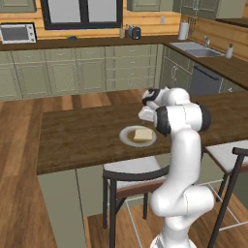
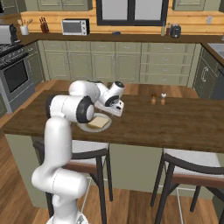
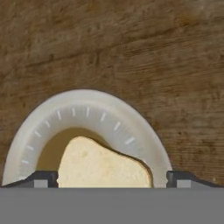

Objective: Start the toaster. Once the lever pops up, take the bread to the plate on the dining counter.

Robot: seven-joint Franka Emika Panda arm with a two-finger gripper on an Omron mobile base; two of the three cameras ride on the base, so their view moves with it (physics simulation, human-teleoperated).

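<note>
Gripper [image 3: 112,178] hangs wide open over the bread [image 3: 103,164], holding nothing; bread lies on the plate [image 3: 87,111] on the counter [image 3: 131,48].

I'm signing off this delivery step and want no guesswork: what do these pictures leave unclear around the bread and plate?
- Hand view: the near part of the bread and plate is hidden by the gripper's own grey body.
- Right base view: the plate's left side is hidden by the arm's elbow.
- Left base view: the pincer's right side is partly hidden behind the arm's elbow, just above the bread.
- Toaster: too small to read its lever.
</note>
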